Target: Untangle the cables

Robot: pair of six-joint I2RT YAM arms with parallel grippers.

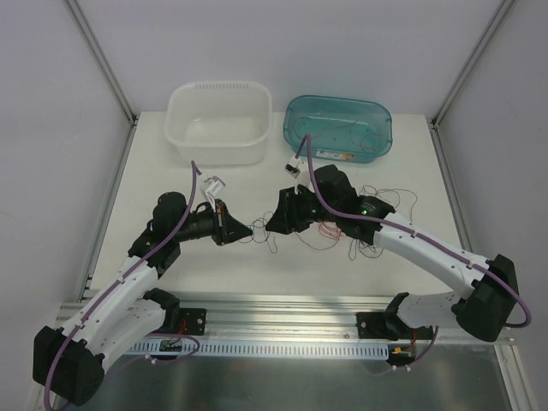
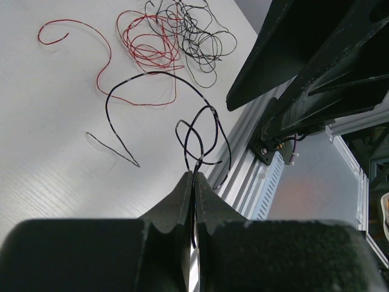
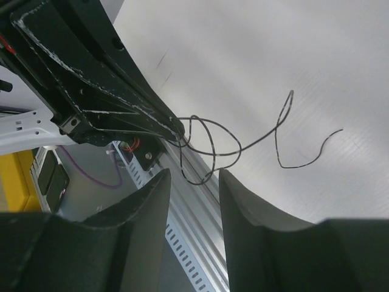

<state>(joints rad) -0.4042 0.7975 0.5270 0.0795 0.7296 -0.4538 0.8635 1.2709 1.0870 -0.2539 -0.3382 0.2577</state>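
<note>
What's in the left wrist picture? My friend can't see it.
The left gripper is shut on a thin black cable that loops over the white table. Farther off lies a tangle of red and black cables.

White basin [image 1: 218, 120] at 11 o'clock, teal bin [image 1: 338, 127] at 1 o'clock. Left gripper [image 1: 248, 231], right gripper [image 1: 269, 226] nearly tip to tip at centre; cables [image 1: 324, 235] strewn 3 o'clock of them.

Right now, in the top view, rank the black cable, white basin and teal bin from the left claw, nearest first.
1. The black cable: pinched in the left claw, mid-table.
2. The white basin: at the back, slightly left.
3. The teal bin: at the back, to the right.
</note>
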